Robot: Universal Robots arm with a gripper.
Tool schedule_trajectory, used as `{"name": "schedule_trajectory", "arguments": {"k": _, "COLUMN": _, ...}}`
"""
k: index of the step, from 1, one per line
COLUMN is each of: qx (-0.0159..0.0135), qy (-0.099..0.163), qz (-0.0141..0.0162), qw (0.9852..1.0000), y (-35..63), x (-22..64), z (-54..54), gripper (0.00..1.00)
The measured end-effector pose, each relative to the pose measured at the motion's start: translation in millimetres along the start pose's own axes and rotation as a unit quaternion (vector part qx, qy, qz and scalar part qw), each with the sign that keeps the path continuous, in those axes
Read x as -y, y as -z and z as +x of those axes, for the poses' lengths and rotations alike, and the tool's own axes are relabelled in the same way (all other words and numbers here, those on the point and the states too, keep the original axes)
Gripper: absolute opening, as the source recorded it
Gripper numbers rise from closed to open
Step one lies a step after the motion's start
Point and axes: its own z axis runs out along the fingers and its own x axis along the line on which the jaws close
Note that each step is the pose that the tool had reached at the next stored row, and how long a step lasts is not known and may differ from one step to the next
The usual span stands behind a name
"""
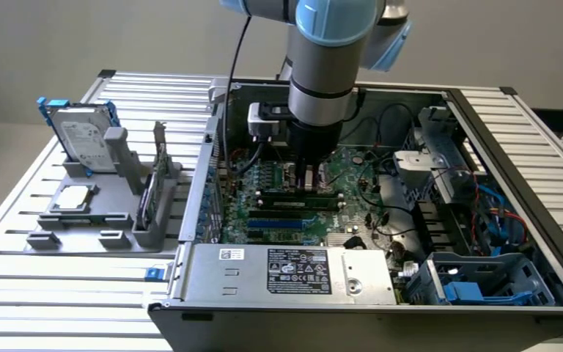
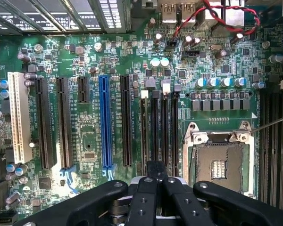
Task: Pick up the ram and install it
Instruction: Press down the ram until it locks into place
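One long, thin green ram stick (image 1: pixel 299 193) lies seated in a black slot on the green motherboard (image 2: pixel 85 61) inside the open grey computer case (image 1: pixel 556 242), directly beneath the hand (image 2: pixel 151 181). The hand's black fingers (image 2: pixel 146 197) are drawn together, apparently pressing the ram down rather than gripping it.

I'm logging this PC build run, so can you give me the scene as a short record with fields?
arm: reaching down into the open case
gripper: low over the motherboard, above the black slots beside the socket
socket: empty
ram: not held
holder: outside the case, exterior view's left; carries a hard drive, a processor, an upright card
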Motion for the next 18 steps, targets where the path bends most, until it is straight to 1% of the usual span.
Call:
{"name": "schedule_trajectory", "arguments": {"k": 2, "qx": 0.0003, "qy": 0.0, "qz": 0.0, "qw": 1.0, "y": 0.0, "x": 0.0, "z": -0.1, "gripper": 0.11}}
{"name": "schedule_trajectory", "arguments": {"k": 4, "qx": 0.0016, "qy": 0.0, "qz": 0.0, "qw": 1.0, "y": 4.3, "x": 0.1, "z": -0.7, "gripper": 0.11}}
{"name": "schedule_trajectory", "arguments": {"k": 6, "qx": 0.0004, "qy": 0.0, "qz": -0.0014, "qw": 1.0, "y": 13.4, "x": -0.3, "z": -0.6, "gripper": 0.11}}
{"name": "schedule_trajectory", "arguments": {"k": 12, "qx": 0.0, "qy": 0.0, "qz": -0.0036, "qw": 1.0, "y": 39.3, "x": -0.5, "z": -1.7, "gripper": 0.11}}
{"name": "schedule_trajectory", "arguments": {"k": 18, "qx": -0.0007, "qy": 0.0, "qz": -0.0037, "qw": 1.0, "y": 39.8, "x": -0.5, "z": -1.7, "gripper": 0.11}}
